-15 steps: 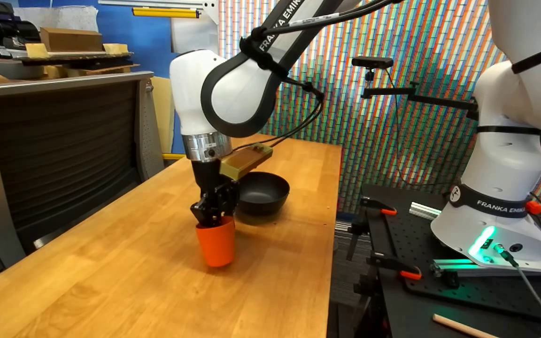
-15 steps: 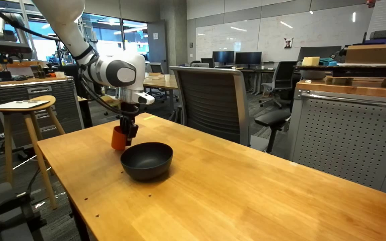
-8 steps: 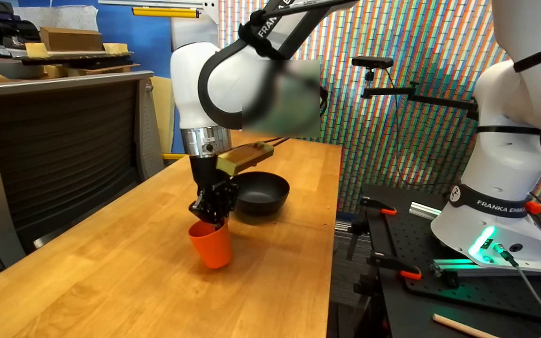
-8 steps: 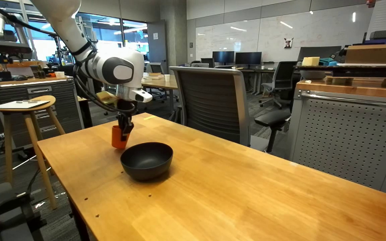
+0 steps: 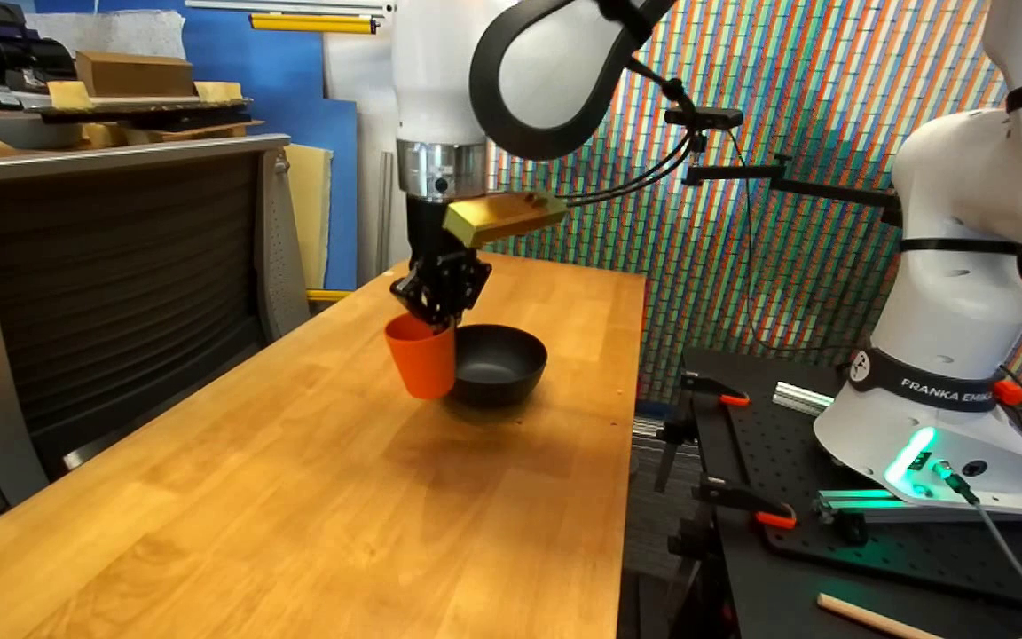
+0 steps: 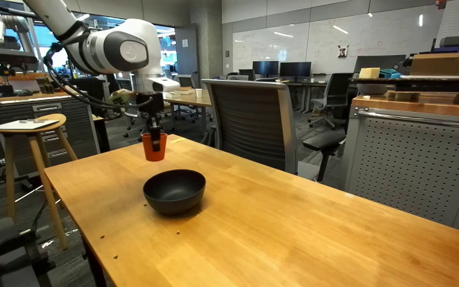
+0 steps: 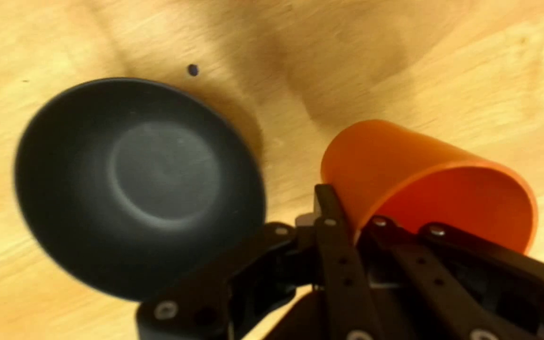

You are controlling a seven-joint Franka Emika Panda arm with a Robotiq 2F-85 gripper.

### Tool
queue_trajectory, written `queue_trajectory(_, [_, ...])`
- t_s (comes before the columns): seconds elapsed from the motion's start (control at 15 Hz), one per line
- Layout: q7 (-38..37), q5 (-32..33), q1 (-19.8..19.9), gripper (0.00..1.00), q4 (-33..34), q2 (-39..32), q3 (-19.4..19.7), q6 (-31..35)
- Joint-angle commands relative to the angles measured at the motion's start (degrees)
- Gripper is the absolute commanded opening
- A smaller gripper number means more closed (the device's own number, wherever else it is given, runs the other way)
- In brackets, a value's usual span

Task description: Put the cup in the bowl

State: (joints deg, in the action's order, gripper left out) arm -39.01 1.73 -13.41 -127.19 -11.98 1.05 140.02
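The orange-red cup hangs above the table, slightly tilted, in both exterior views. My gripper is shut on the cup's wall at the rim. In the wrist view my gripper has one finger outside the cup and the other inside it, and the cup's mouth faces lower right. The black bowl stands upright on the table, and the cup hides part of its edge there. The bowl is fully seen in an exterior view. In the wrist view the bowl is empty, left of the cup, with a gap between.
The wooden table carries the bowl. An office chair stands against the table's long side. The robot base is on a black stand beside the table. A shelf cart stands beyond the chair.
My gripper has lifted the cup off the table and moved it up and closer to the bowl. The cup tilted a little in the grip. The bowl has not moved.
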Motion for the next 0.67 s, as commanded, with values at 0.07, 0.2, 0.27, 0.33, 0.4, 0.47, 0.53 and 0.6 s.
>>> queue_trajectory(0.07, [-14.69, 10.69, 2.87, 0.03, -9.59, 12.07, 2.05, 1.83])
queue_trajectory(0.2, [-20.52, 14.81, 5.25, 0.03, -10.79, 13.26, 1.34, 1.41])
queue_trajectory(0.27, [-22.07, 15.68, 6.42, 0.03, -11.05, 12.64, 1.01, 1.85])
queue_trajectory(0.33, [-23.86, 16.66, 7.33, 0.03, -11.04, 11.66, 0.89, 2.19])
queue_trajectory(0.4, [-24.56, 16.25, 8.06, 0.03, -10.86, 10.02, 0.87, 2.95])
queue_trajectory(0.47, [-25.44, 16.22, 8.59, 0.03, -10.9, 8.73, 0.96, 3.81])
queue_trajectory(0.53, [-25.23, 15.15, 8.92, 0.03, -10.63, 6.89, 1.03, 4.7])
queue_trajectory(0.6, [-25.37, 14.82, 9.14, 0.03, -10.4, 5.29, 1.19, 5.74])
